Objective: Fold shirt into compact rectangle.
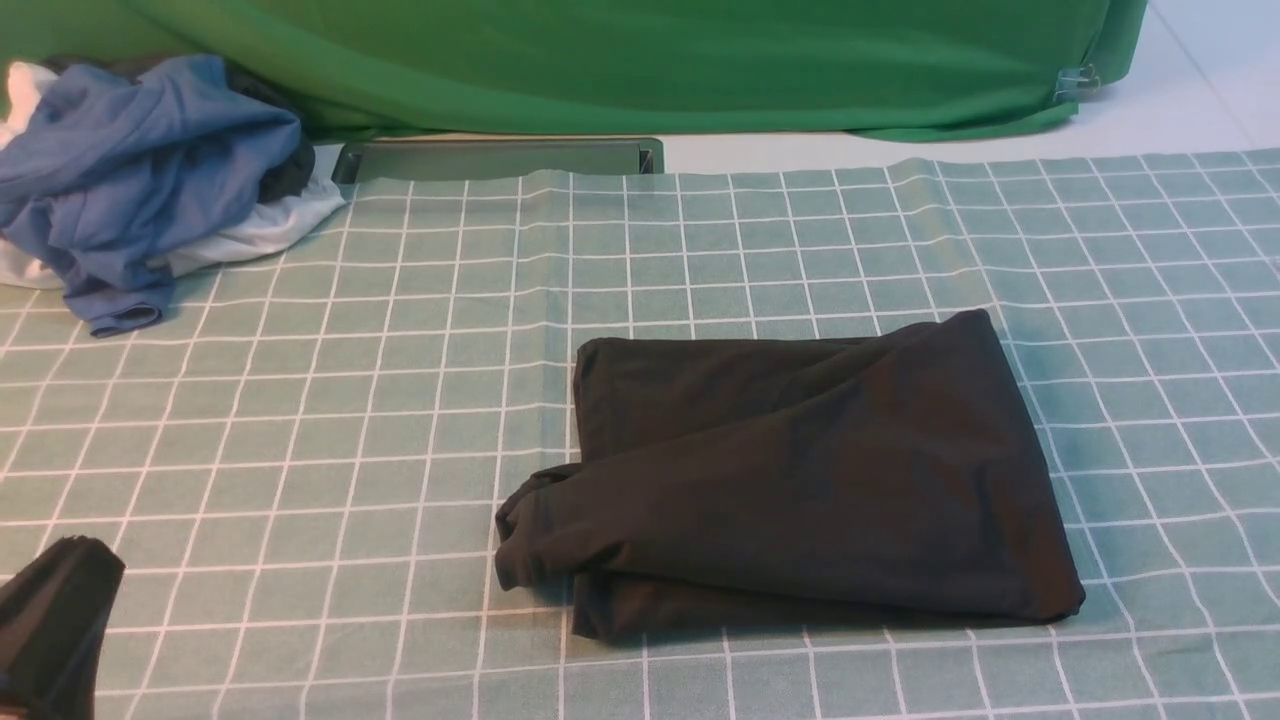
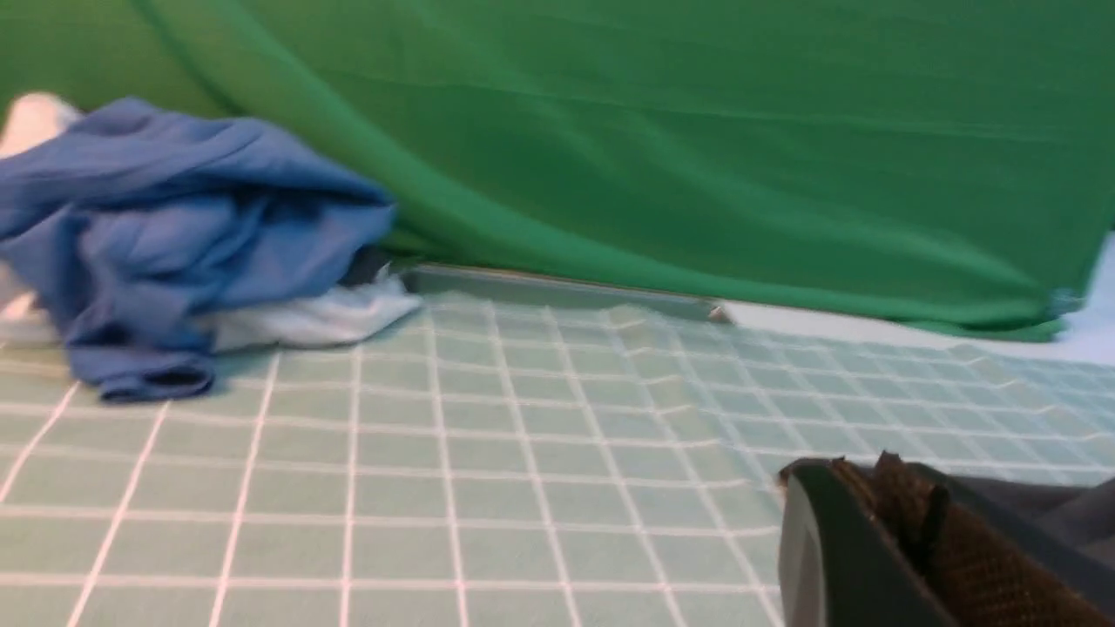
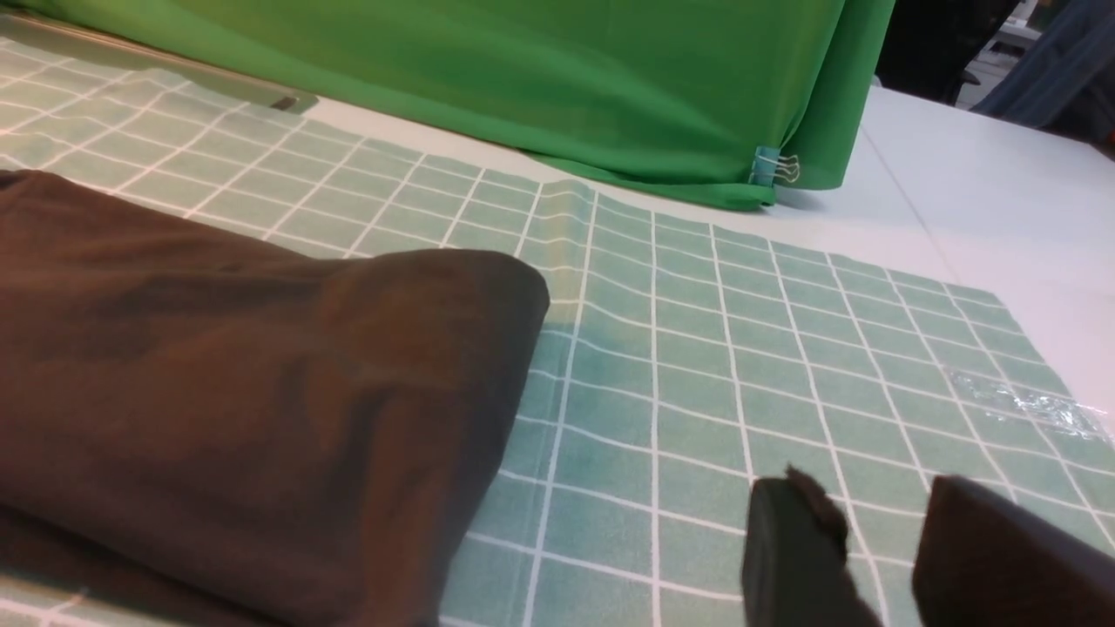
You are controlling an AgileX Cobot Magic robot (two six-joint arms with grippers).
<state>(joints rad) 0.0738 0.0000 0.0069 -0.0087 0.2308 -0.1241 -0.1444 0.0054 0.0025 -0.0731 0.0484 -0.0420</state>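
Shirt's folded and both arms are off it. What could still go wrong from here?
1. The shirt has a sleeve lump sticking out at its left edge; a nudge could unroll the fold.
2. The right gripper hovers beside the shirt, fingers apart; its next move could snag the hem.
3. The blue garment pile could get dragged in.

Left wrist view. A green-and-white checked tablecloth (image 2: pixel 488 453) covers the table. At its far edge lies a crumpled blue garment (image 2: pixel 174 235) over a white one (image 2: pixel 322 318), both before a hanging green backdrop cloth (image 2: pixel 653 148) with a flat metal strip (image 2: pixel 566 292) at its foot. The left gripper (image 2: pixel 906 549), jaws together, fills the near corner; dark fabric (image 2: pixel 1080 514) shows just behind it.
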